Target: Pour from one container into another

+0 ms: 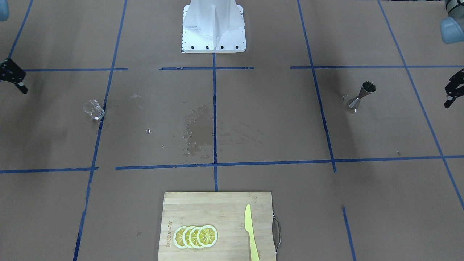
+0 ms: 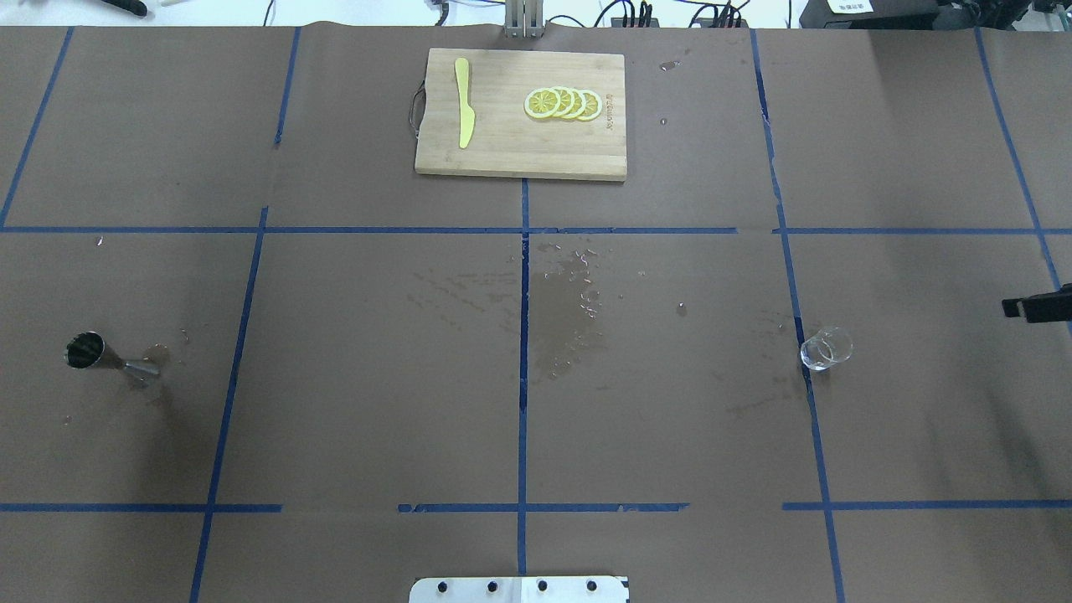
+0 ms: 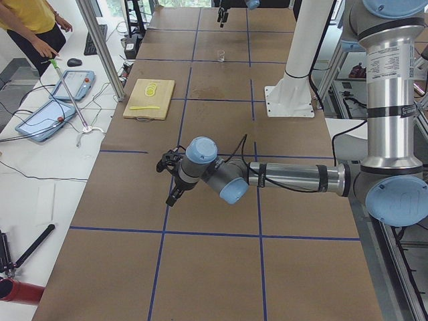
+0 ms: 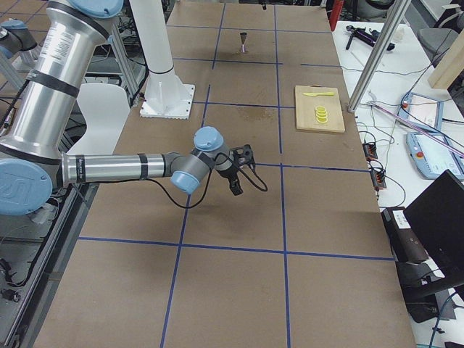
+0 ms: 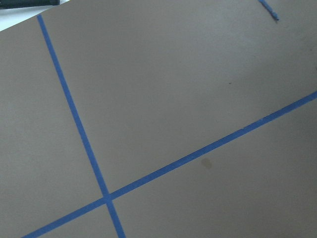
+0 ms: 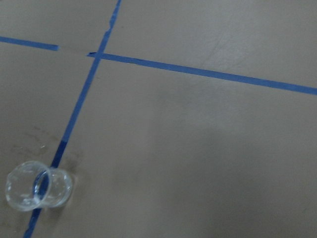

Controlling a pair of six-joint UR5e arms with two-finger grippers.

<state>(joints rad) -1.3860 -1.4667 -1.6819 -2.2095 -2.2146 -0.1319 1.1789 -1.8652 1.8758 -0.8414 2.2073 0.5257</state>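
The clear glass cup (image 1: pixel 94 110) stands upright on a blue tape line on my right side; it also shows in the overhead view (image 2: pixel 826 348) and low left in the right wrist view (image 6: pixel 37 191). The steel hourglass jigger (image 1: pixel 360 97) stands upright on my left side (image 2: pixel 109 356). My right gripper (image 4: pixel 243 172) hovers open and empty, well outboard of the cup, at the view's edge (image 1: pixel 14 78). My left gripper (image 3: pixel 168 179) (image 1: pixel 453 88) is open and empty too, outboard of the jigger. Neither touches anything.
A wooden cutting board (image 2: pixel 519 159) at the far middle of the table carries lemon slices (image 2: pixel 563 103) and a yellow knife (image 2: pixel 463 113). Wet spots (image 2: pixel 569 318) mark the brown paper at the centre. The robot's white base (image 1: pixel 214 32) stands at the near edge.
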